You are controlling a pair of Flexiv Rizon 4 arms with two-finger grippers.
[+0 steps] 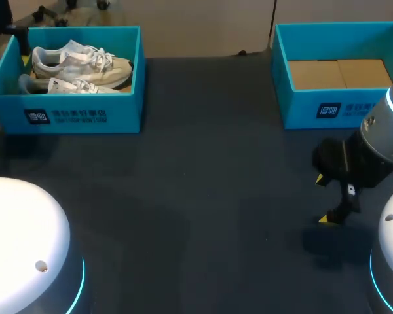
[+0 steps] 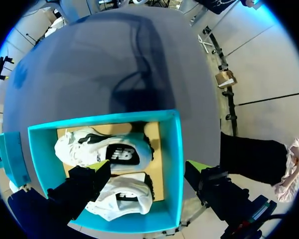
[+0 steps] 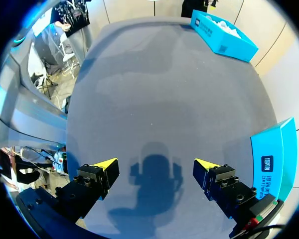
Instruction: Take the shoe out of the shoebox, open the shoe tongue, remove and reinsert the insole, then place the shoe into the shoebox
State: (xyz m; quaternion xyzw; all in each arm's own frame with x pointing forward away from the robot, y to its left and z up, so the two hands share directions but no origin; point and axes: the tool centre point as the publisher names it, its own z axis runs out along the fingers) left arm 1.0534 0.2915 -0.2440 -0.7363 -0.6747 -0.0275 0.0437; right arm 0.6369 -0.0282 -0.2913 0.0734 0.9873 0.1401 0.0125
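Observation:
Two white sneakers (image 1: pixel 78 65) lie side by side in the blue shoebox (image 1: pixel 72 114) at the table's far left. In the left wrist view my left gripper (image 2: pixel 148 167) hangs open above this box, one shoe (image 2: pixel 104 149) just ahead of its fingers and the other (image 2: pixel 122 199) between them, untouched. One yellow fingertip (image 2: pixel 197 167) is past the box wall (image 2: pixel 173 149). Well above the bare table at the right, my right gripper (image 1: pixel 327 199) stands open and holds nothing; it also shows in its own wrist view (image 3: pixel 156 164).
A second blue shoebox (image 1: pixel 327 104) with only a cardboard floor stands at the far right, close beside my right gripper (image 3: pixel 271 159). The dark grey tabletop (image 1: pixel 203 183) stretches between the boxes. White arm bases (image 1: pixel 19 242) fill the near corners.

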